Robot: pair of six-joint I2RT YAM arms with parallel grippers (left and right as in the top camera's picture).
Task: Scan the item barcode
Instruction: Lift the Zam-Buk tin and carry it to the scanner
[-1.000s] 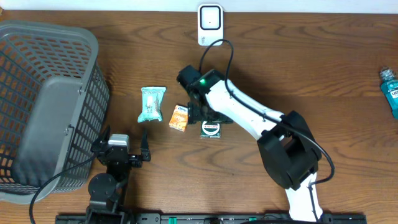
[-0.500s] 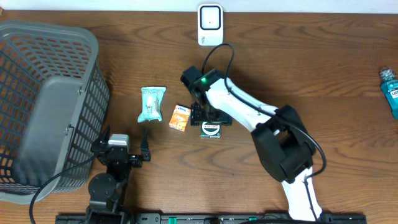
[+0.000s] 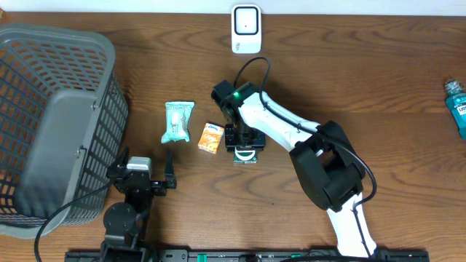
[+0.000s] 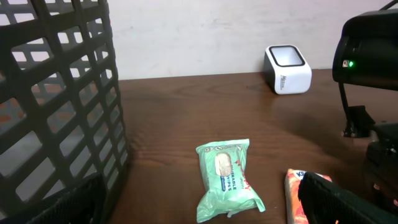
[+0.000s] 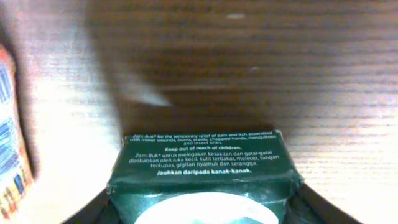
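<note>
Zam-Buk box (image 3: 247, 154) is lying flat on the wooden table (image 3: 378, 87), near the middle, dark green, with its printed side panel facing the right wrist camera (image 5: 202, 171).

Right gripper (image 3: 246, 145) is sitting directly over the box. In the wrist view its dark fingers (image 5: 314, 208) are flanking the box's two lower corners, one on each side. They're standing partway in, close against the carton. I can't tell whether they're actually pressing on it.

Orange packet (image 3: 211, 137) is lying just beside the box on its left, and it's showing at the left edge of the right wrist view (image 5: 12, 149). The two look apart, not touching.

Green wipes pack (image 3: 178, 121) is lying further left, near the orange packet, lengthwise toward the far edge (image 4: 227, 180).

White barcode scanner (image 3: 246, 29) is standing at the far edge of the table, well apart from the box, its window facing up and forward (image 4: 288, 69).

Left gripper (image 3: 145, 173) is parked well above the table near the front edge beside the grey mesh basket (image 3: 51, 109), with its fingers (image 4: 345, 199) spread wide and nothing between them.

Blue mouthwash bottle (image 3: 456, 105) is sitting at the far right edge, partly cut off.
</note>
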